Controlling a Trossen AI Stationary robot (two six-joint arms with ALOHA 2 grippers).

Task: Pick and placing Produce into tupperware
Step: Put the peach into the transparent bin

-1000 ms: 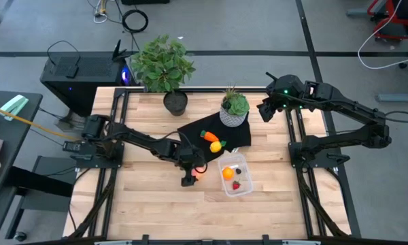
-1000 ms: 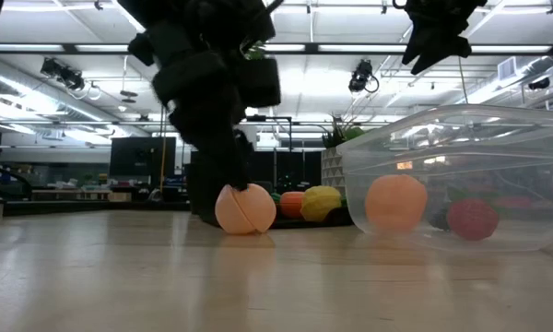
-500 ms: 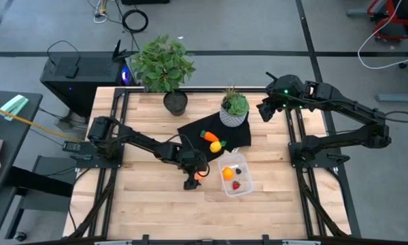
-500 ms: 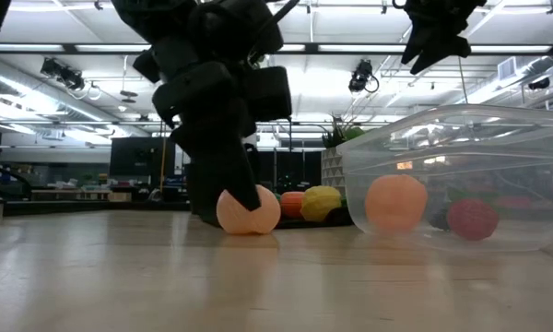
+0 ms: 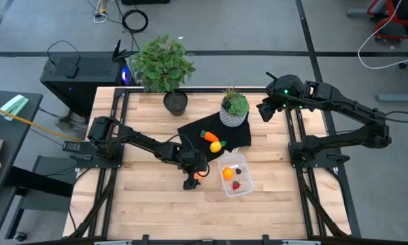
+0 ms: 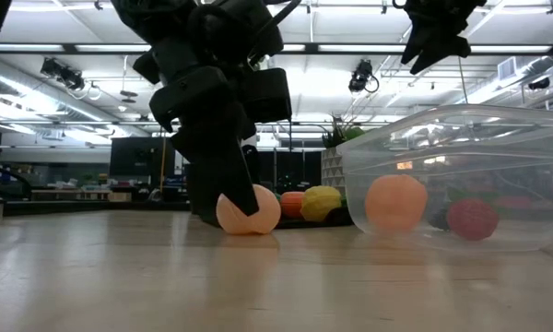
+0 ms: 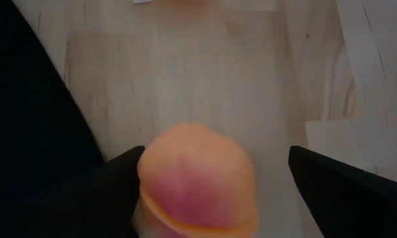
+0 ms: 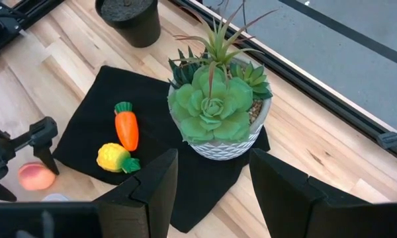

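Observation:
The pinkish-red ball rests on the wooden table, left of the tupperware. My left gripper is open, with one finger on either side of the ball. The clear tupperware holds the orange ball and the red strawberry. The carrot and the yellow piece lie on the black mat. My right gripper hangs open, high over the far right of the table. My left gripper comes from above, pointing down, with the ball between its open fingers. One finger lies against the ball's side. The other finger stands well apart from it. The ball sits on the table.
A succulent in a white pot stands on the mat's far end. A leafy plant in a dark pot stands farther left. Bare wood lies near the table's near edge.
My left gripper has shifted a little toward the tupperware and turned slightly, settling around the pinkish-red ball. The ball stays on the table, nudged slightly the same way.

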